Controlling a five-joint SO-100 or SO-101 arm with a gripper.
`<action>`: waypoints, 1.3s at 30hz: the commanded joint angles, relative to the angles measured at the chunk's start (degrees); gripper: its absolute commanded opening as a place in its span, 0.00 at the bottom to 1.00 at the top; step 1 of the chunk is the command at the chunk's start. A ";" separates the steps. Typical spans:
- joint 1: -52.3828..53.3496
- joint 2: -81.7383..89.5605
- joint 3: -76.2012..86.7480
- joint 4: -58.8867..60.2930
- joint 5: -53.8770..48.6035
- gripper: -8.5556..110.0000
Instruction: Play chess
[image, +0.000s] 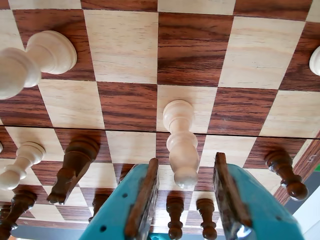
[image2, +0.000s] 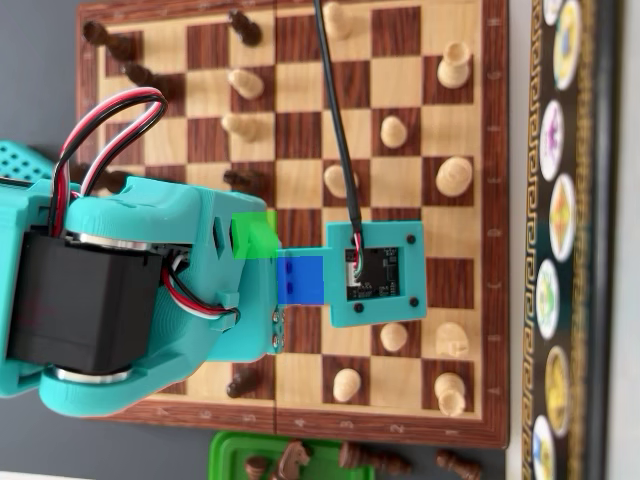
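Note:
In the wrist view the wooden chessboard (image: 125, 45) fills the frame. My teal gripper (image: 186, 160), with brown pads (image: 144, 197), is open. A white pawn (image: 180, 140) stands on the board with its head between the jaws; there is a gap on each side and neither pad touches it. Two dark pawns (image: 175, 217) stand some squares farther back, seen between the jaws. In the overhead view my arm (image2: 150, 290) and the camera mount (image2: 375, 275) cover the middle left of the board (image2: 470, 270). They hide the gripper and this pawn.
Other white pieces (image: 35, 60) and dark pieces (image: 75, 167) stand nearby in the wrist view. In the overhead view, a green tray (image2: 235, 455) with captured dark pieces lies below the board. A dark box with round medallions (image2: 560, 200) lies along the right edge.

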 joint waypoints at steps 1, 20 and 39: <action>0.79 0.09 -1.05 -1.76 -0.79 0.21; 0.88 -0.09 -0.44 -2.29 -0.88 0.18; 2.37 -0.18 -0.44 -2.55 -3.34 0.14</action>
